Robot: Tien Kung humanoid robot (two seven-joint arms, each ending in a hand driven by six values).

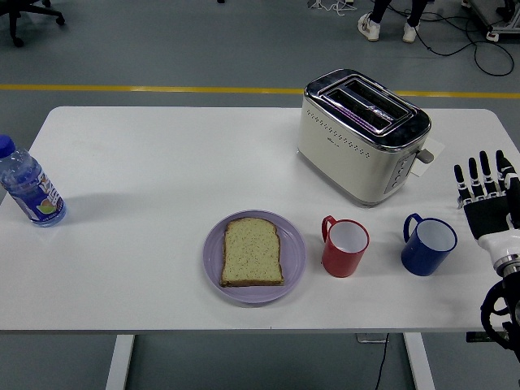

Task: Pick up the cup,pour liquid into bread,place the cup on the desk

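With fingers spread and empty, the right robot hand hovers at the frame's right edge beside the blue cup, apparently about to grasp it before pouring onto the bread at lower centre.

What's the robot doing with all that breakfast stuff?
Nothing is being held yet. The robot's right hand hovers open at the table's right edge, next to the blue cup. The red cup stands beside the bread on its purple plate. A toaster sits behind; a bottle stands far left.
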